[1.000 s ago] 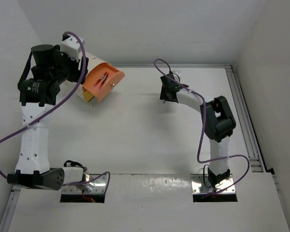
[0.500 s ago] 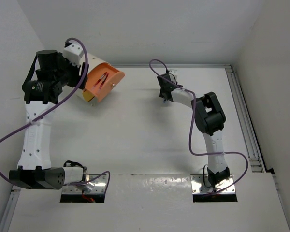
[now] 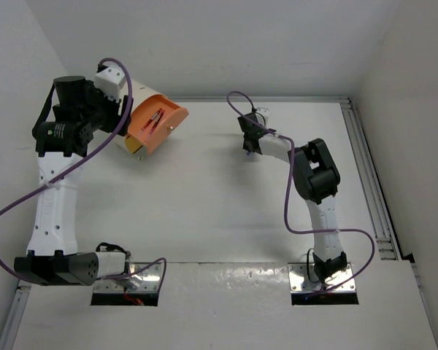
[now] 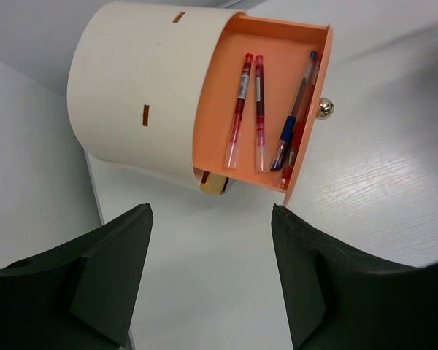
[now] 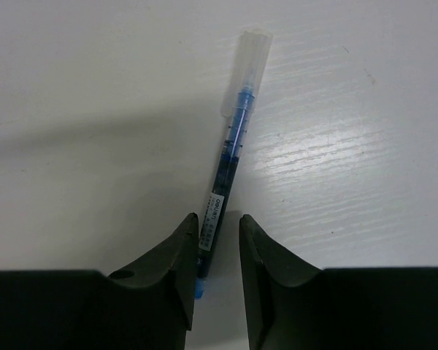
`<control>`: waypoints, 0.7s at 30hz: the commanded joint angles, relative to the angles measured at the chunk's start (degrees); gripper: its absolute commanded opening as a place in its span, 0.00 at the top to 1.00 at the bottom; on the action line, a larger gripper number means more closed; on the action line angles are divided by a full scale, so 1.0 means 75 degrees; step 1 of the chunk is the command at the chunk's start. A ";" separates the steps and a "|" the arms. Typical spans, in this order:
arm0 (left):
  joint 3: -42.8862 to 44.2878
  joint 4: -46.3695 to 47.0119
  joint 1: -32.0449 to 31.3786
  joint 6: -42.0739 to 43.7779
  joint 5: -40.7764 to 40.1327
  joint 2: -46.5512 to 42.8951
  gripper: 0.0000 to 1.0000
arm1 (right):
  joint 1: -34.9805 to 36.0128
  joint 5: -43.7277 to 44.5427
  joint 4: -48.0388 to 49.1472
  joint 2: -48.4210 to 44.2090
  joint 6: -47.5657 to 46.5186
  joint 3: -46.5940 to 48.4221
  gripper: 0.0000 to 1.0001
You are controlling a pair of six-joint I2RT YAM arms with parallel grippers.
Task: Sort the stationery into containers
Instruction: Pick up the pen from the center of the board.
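Hidden or unclear: in the top view the right gripper (image 5: 219, 221) is mostly covered by its own wrist and purple cable (image 3: 286, 211). A small pale thing (image 3: 266, 111) just beyond it is too small to identify. The near tip of the blue pen (image 5: 230, 149) is cut off between the fingers (image 5: 181, 251).

That pen lies flat on the white table (image 3: 204, 197), clear cap pointing away. The right jaws are drawn narrow on either side of its near end. One finger is against it and a sliver of table shows by the other, so a firm pinch cannot be told.

The left gripper (image 4: 210, 215) hangs before the bucket (image 4: 131, 87), jaws spread wide, nothing between them.

The bucket lies on its side at the far left, its orange inside showing and a small metal knob (image 4: 323, 109) at the edge. Inside are two red pens (image 4: 248, 109) side by side, plus a blue-tipped pen (image 4: 296, 106) against the wall. Another pen beside that one is half hidden.
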 commanded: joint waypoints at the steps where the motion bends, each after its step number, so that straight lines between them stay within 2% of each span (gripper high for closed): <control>1: 0.0273 0.0020 0.0143 0.0033 0.0175 -0.0035 0.27 | -0.0090 -0.0143 -0.0132 0.0022 0.0182 0.0014 0.72; 10: 0.0426 -0.0121 0.0190 0.0068 0.0269 0.0023 0.28 | -0.0242 -0.0822 -0.0848 0.0138 0.0276 0.0189 0.79; 13: 0.0379 -0.0109 0.0225 0.0103 0.0281 0.0047 0.27 | -0.0265 -0.0905 -0.1059 0.0291 0.0253 0.0469 0.87; 16: 0.0379 -0.0109 0.0249 0.0068 0.0305 0.0093 0.28 | -0.0265 -0.1079 -0.1013 0.0280 0.0113 0.0425 1.00; 21: 0.0472 -0.0144 0.0378 0.0068 0.0608 0.0012 0.28 | -0.0254 -0.1582 -0.0579 -0.0586 -0.0648 -0.0371 1.00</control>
